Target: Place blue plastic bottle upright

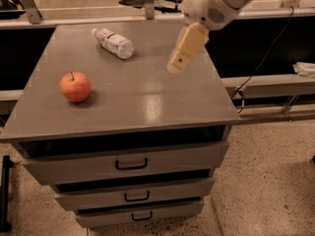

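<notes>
Lowest in the frame, three drawers (pixel 74 167) of a grey cabinet (pixel 147 107) sit pushed in (their contents hidden), each with a dark handle. On the cabinet's top, left of centre, stands a red apple (pixel 75 86). Farther back, right of centre, the gripper (pixel 177 63) hangs slanted well above the bare top, touching nothing; whether it is spread or closed I cannot tell. Toward the upper left the blue plastic bottle (pixel 114 42) lies on its side, white cap pointing to the far left corner, well apart from the gripper.
</notes>
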Tool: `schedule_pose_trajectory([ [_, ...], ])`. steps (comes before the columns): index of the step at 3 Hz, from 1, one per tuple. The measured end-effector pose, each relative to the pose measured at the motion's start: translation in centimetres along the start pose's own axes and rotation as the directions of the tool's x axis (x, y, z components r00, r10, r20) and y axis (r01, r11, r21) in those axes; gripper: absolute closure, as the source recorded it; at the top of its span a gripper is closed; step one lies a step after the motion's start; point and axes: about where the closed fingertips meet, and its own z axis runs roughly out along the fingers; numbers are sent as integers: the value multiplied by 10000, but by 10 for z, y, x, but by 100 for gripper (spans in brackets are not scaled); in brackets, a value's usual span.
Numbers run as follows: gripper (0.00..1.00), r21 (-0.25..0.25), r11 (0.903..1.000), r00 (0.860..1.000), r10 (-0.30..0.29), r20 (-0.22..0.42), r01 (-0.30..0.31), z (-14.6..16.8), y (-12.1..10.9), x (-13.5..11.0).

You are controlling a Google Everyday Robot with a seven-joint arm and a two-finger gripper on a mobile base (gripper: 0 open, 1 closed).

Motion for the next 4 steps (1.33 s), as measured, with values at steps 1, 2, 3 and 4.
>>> schedule_pose_trajectory([
  [1, 0, 181, 9997, 9973, 123, 722, -136, 34, -29, -40],
  [2, 0, 442, 9978, 9919, 445, 1193, -501, 70, -51, -79],
  [3, 0, 807, 9886, 9811, 1131, 1572, -1269, 99, -72, -111],
  [4, 0, 949, 9737, 9645, 1871, 1861, -2072, 127, -91, -136],
])
